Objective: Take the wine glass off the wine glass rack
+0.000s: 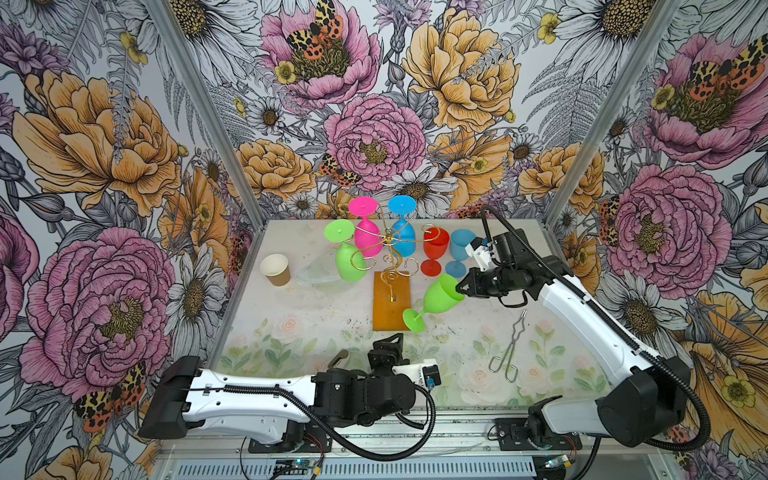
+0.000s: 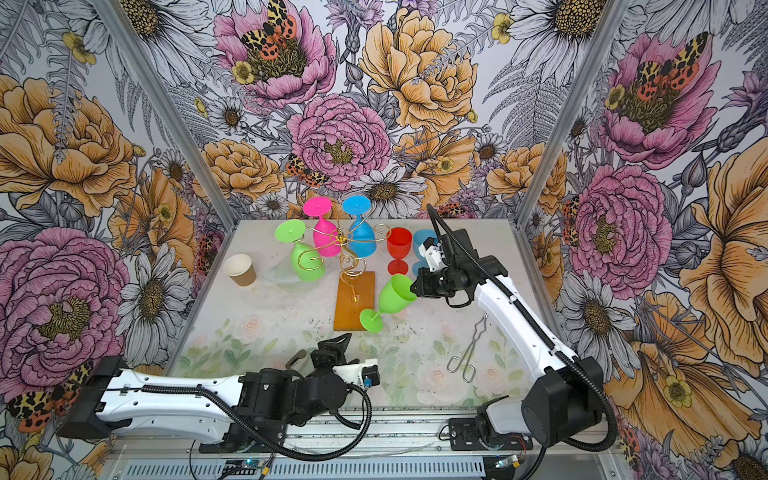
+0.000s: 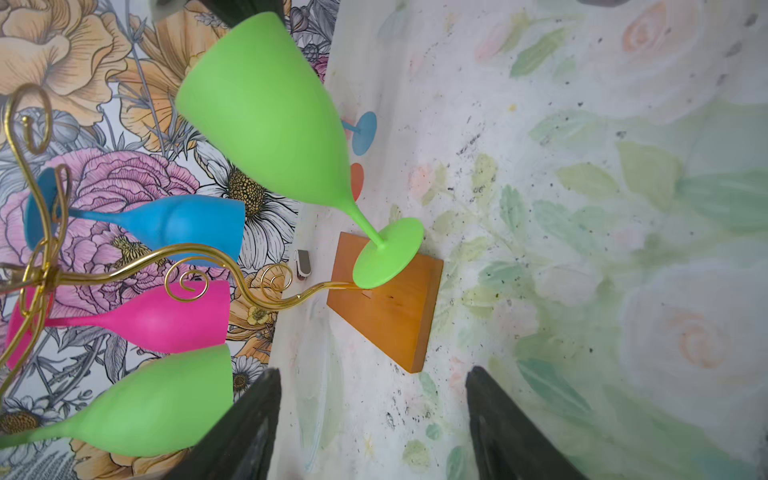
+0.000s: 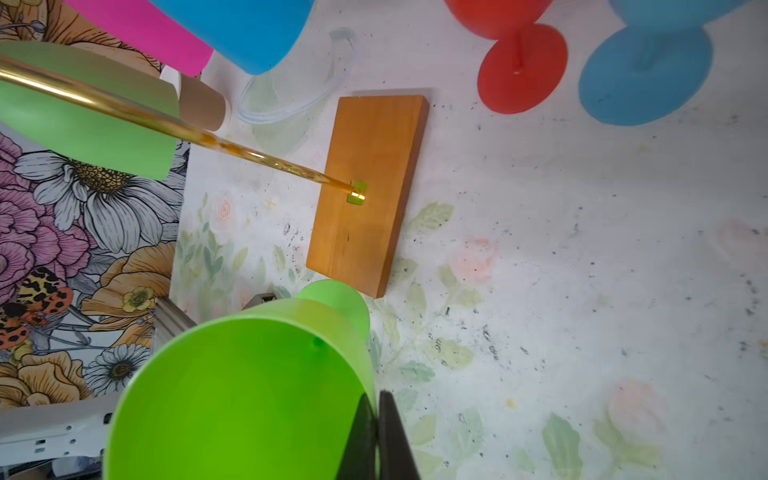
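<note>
Surface (image 1: 299, 316): flat white sheet printed with faded roses and green leaves, speckled with dark flecks. Wine glass rack (image 1: 390, 309): thin gold wire post with curled scroll arms, set in a rectangular orange-brown wooden base, standing mid-surface. Green wine glass (image 1: 441, 296): matte opaque plastic, tulip bowl, thin stem and round foot. It is off the wire arms and tilted, bowl up to the right, foot low at the near right corner of the base; contact with the surface cannot be told. Hung glasses, upside down with their feet caught in the scrolls: second green glass (image 1: 349, 262), pink glass (image 1: 368, 241), blue glass (image 1: 403, 237). Upright behind the rack's right side: red glass (image 1: 435, 249) and pale blue glass (image 1: 460, 248), just beside each other. Clear glass dish (image 1: 316, 272): shallow, left of the rack. Paper cup (image 1: 275, 269): brown wall, white inside, tilted, left of the dish. Wire tongs (image 1: 509, 349): bare metal, lying at the near right. Right claw (image 1: 460, 287): pinched tight on the rim of the tilted green wine glass. Left claw (image 3: 372, 372): black fingers spread wide, holding nothing, near the front edge.
</note>
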`<state>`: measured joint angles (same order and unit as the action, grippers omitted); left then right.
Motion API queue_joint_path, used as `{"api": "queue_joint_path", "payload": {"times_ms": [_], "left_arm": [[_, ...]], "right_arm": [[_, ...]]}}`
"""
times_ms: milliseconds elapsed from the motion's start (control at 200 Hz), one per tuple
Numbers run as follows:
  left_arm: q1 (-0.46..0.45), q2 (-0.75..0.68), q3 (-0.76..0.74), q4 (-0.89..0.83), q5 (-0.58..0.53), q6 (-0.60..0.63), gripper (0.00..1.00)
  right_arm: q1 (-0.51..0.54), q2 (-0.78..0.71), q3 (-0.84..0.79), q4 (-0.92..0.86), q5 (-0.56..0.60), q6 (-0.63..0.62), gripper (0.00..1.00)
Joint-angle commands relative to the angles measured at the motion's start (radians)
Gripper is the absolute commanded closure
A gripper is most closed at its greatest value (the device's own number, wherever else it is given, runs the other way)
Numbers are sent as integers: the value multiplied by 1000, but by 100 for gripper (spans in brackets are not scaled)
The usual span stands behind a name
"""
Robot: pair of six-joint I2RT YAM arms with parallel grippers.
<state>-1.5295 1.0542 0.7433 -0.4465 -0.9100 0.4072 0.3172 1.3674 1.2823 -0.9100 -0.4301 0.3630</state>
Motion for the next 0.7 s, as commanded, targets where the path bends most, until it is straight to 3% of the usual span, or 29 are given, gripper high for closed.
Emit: {"api": "queue_joint_path", "payload": {"times_ms": [0, 230, 440, 490, 691], "left_arm": [[11, -88, 20, 67, -66, -320, 22], [146, -227, 52, -106, 2, -670, 18], [195, -271, 105, -220, -14, -811, 18], [255, -267, 127, -258, -4, -851, 18], [352, -267, 181, -319, 19, -886, 17]], "right_arm": [[3, -6, 60, -41, 178, -49, 100], [18, 92, 141, -53, 346, -88, 100], [46, 199, 203, -50, 431, -94, 100], [58, 228, 224, -50, 453, -95, 100], [85, 319, 305, -50, 493, -102, 100]]}}
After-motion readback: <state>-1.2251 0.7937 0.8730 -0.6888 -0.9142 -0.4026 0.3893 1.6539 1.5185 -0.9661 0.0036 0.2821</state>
